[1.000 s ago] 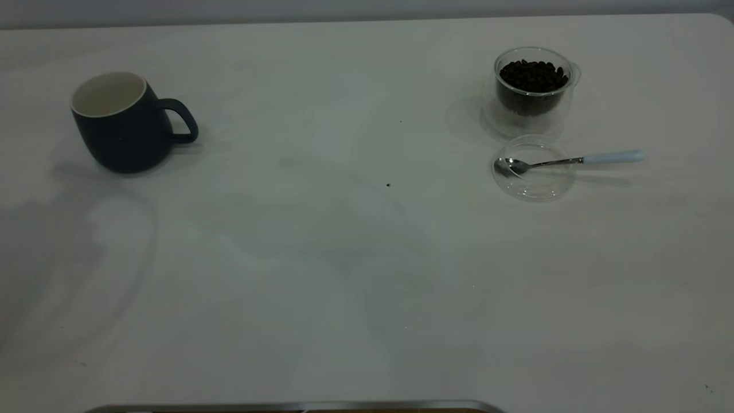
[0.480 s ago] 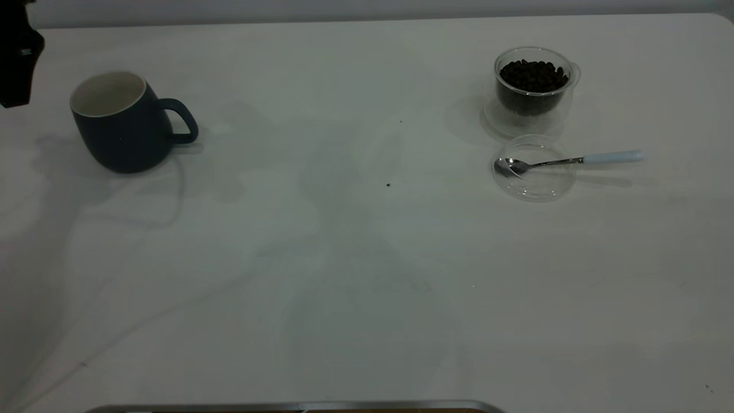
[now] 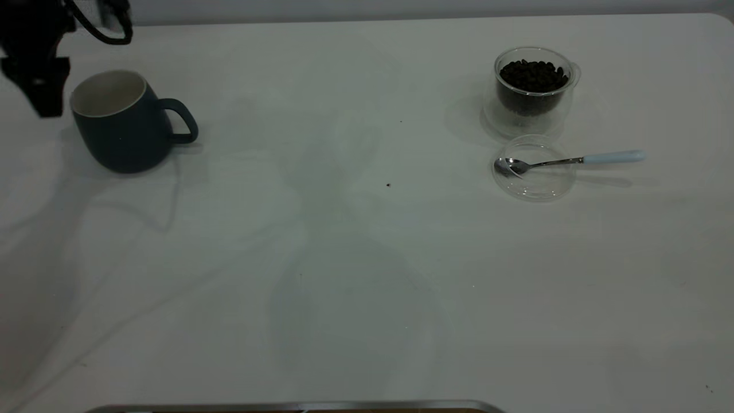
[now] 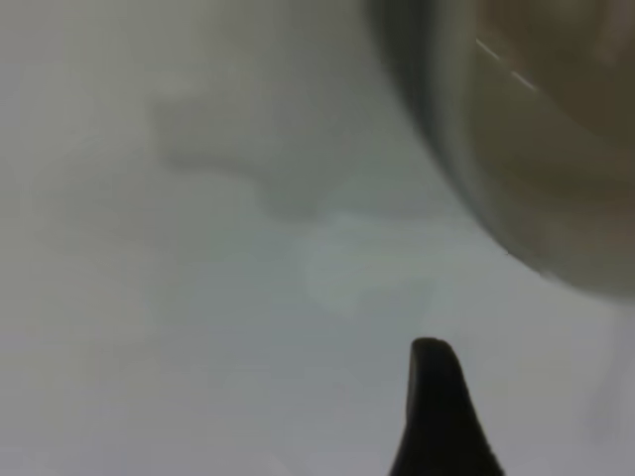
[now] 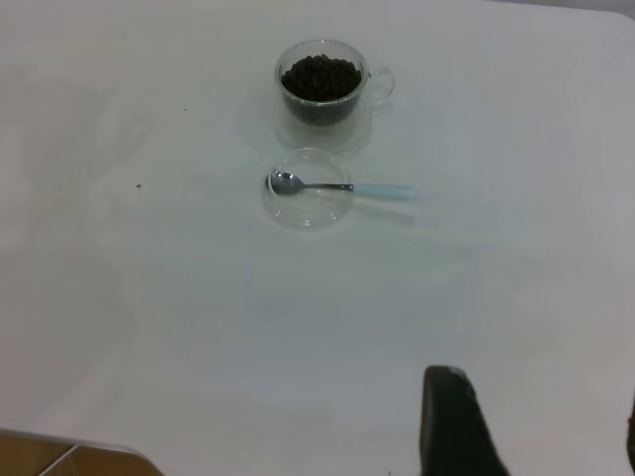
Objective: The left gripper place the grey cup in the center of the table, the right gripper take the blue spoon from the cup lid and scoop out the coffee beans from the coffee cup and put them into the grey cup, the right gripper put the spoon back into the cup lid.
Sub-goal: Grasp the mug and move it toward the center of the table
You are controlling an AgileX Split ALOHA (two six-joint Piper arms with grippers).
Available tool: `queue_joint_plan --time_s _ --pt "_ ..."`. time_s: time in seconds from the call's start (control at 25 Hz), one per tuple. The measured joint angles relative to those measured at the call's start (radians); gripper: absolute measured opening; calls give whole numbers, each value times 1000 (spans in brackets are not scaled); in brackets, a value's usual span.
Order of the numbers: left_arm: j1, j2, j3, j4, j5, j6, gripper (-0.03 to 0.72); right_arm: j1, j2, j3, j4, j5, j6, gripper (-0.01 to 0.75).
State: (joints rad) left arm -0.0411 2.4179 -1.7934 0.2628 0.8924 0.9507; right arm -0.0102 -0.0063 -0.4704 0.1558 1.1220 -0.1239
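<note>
Your white table (image 3: 355, 275) fills the view, with a pale wall strip behind it. At the far left, the left gripper (image 3: 35, 86) has come in from the edge over the last second and now hangs just beside the grey cup (image 3: 123, 123), on the side away from its handle; its fingers are spread. So the first step, moving that cup to the centre, is only starting. The cup looks empty. Far to the right, the coffee cup (image 3: 533, 86) holds the coffee beans (image 3: 533, 74), and just before it the blue spoon (image 3: 573, 160) rests its bowl in the cup lid (image 3: 533, 183). The right gripper (image 5: 536, 426) waits well back, spread.
</note>
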Motion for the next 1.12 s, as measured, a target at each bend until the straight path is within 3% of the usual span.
queue_joint_plan --time_s 0.16,0.52,0.92,1.12 --pt "0 23 0 7 -74 42 551 0 0 0 0 0 0 451" --pt "-15 85 0 -25 -123 118 551 0 0 0 0 0 0 451" --pt "-184 86 0 -202 -194 245 551 0 0 0 0 0 0 451" --pt "-287 86 0 -217 -263 254 551 0 0 0 0 0 0 451"
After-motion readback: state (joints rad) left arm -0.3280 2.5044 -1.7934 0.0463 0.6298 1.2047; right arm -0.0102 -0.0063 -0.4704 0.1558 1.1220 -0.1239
